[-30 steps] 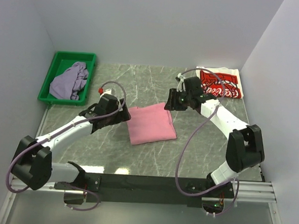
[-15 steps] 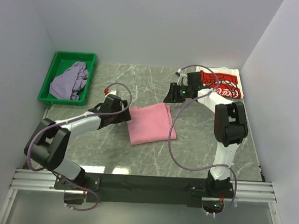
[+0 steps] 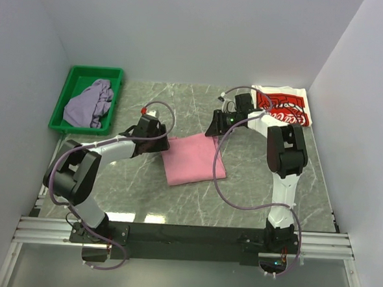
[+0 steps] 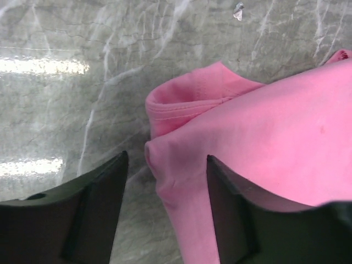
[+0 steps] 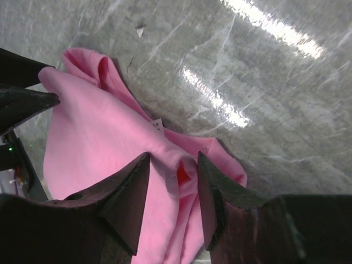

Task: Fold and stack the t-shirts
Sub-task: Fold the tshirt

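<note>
Left wrist: left hand [image 4: 165,165] half-open astride pink tee [image 4: 264,137] corner; right wrist: right hand [image 5: 173,165] closing on its fold

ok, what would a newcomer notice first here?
The folded pink cotton t-shirt mid-table: left end effector open astride its far-left corner, right end effector closing on its far-right corner. Then the white red-printed t-shirt far right, and a lavender-grey t-shirt in the green plastic tray far left.

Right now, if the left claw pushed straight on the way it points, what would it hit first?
The pink t-shirt: its folded corner lies between the left gripper's open jaws, so cloth comes first; depth is hard to judge, but the table seems just beneath.
</note>
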Robot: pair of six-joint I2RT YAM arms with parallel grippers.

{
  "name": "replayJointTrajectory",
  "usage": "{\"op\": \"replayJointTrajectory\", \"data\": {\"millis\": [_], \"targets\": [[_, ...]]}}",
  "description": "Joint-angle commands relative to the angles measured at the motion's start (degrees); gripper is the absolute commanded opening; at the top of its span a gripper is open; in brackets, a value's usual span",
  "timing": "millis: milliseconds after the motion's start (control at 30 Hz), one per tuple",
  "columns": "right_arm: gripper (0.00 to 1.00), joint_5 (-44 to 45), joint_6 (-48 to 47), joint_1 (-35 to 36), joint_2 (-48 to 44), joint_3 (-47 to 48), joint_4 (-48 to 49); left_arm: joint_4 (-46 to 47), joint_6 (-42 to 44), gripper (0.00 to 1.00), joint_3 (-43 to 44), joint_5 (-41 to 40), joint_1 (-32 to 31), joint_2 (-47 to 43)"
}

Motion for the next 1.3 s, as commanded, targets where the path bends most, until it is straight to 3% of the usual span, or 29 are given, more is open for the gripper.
{"op": "replayJointTrajectory", "data": {"millis": [0,67,167,200,300,400,567,833,1267], "targets": [[0.46,-2.97,-2.06,-0.25,0.09,2.09,-1.24,1.90,1.67,0.61,1.95,2.13,0.18,-0.06],[0.43,-3.06,-2.41,-0.25,0.18,2.09,-1.77,1.99,1.67,0.56,1.95,2.13,0.18,-0.24],[0.25,-3.59,-2.59,-0.51,-0.35,1.57,-1.42,1.65,1.76,0.46,2.30,2.13,0.18,-0.42],[0.14,-3.76,-2.50,-0.43,-0.79,1.48,-1.33,1.64,2.11,0.43,2.47,2.13,0.18,-0.50],[0.00,-3.94,-2.67,-0.51,-2.28,1.30,-1.86,1.03,2.46,0.30,3.00,2.91,0.18,-0.68],[0.00,-3.68,-2.76,-0.60,-4.47,0.51,-2.74,1.12,3.08,0.13,2.91,3.36,0.10,-1.38],[0.00,-2.54,-2.50,-0.77,-8.87,-3.35,-1.68,1.29,3.43,0.01,2.74,3.62,0.18,-2.52],[0.00,0.63,-0.39,-1.74,-17.22,-8.89,0.25,2.26,4.22,0.01,2.91,4.76,0.09,-5.60],[0.00,4.32,1.64,-4.03,-11.44,-9.43,1.84,1.74,4.31,0.01,7.31,3.89,0.01,2.13]]}}
